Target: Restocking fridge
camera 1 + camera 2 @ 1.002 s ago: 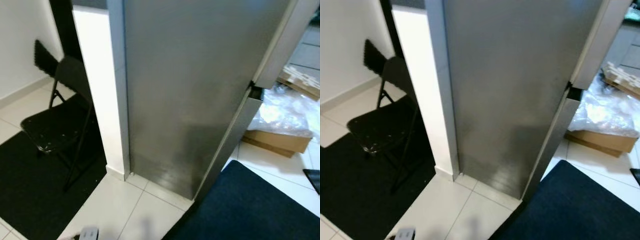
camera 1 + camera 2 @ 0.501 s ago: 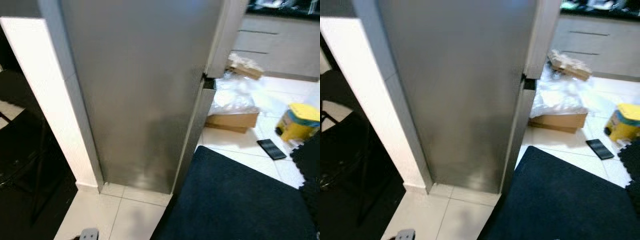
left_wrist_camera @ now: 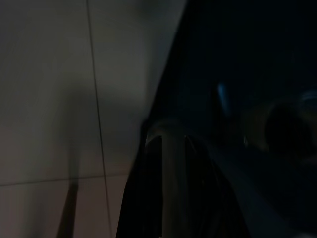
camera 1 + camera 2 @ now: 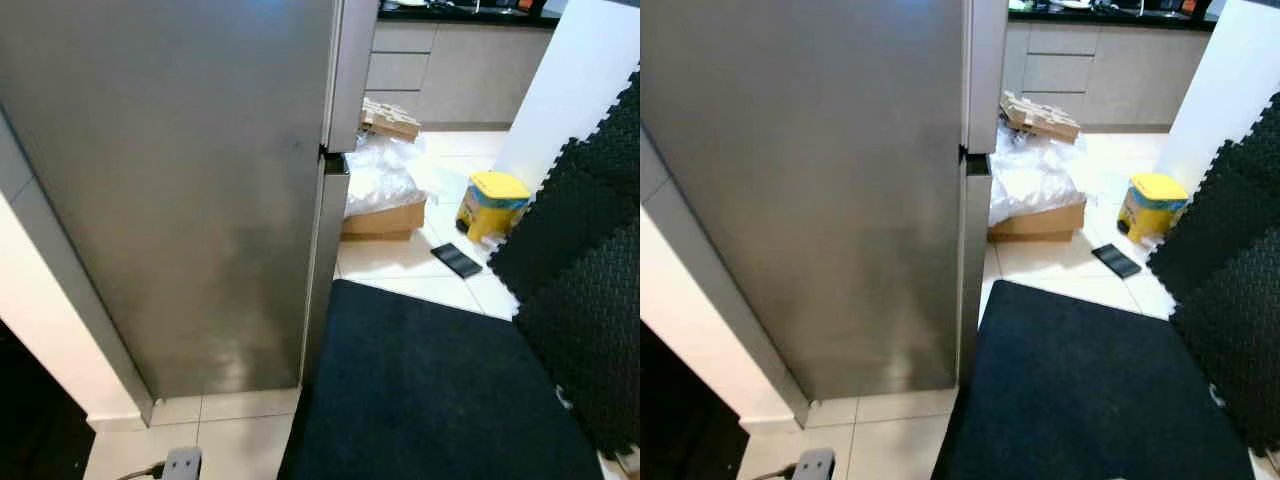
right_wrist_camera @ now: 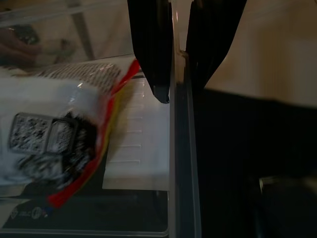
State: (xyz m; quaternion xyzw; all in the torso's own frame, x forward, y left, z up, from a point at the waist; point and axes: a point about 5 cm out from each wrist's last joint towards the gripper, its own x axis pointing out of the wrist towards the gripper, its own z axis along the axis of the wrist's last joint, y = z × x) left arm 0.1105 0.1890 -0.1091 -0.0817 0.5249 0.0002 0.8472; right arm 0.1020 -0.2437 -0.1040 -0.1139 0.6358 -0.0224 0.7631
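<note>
Our right claw [image 5: 177, 74] pinches the clear plastic bin's rim [image 5: 181, 148]; we should carry it level toward the tall steel fridge [image 4: 180, 180].

Home kitchen: steel fridge [image 4: 190, 190], drawer cabinets [image 4: 1095, 70] (tiled floor [image 4: 400, 262]).

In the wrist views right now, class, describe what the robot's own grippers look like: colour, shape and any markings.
The right gripper has two long, flat black fingers that taper to blunt tips, matte and without markings. The left wrist view is very dark: the left gripper reads only as two dark, tapering fingers with a paler strip between them; no cables or markings can be made out.
</note>
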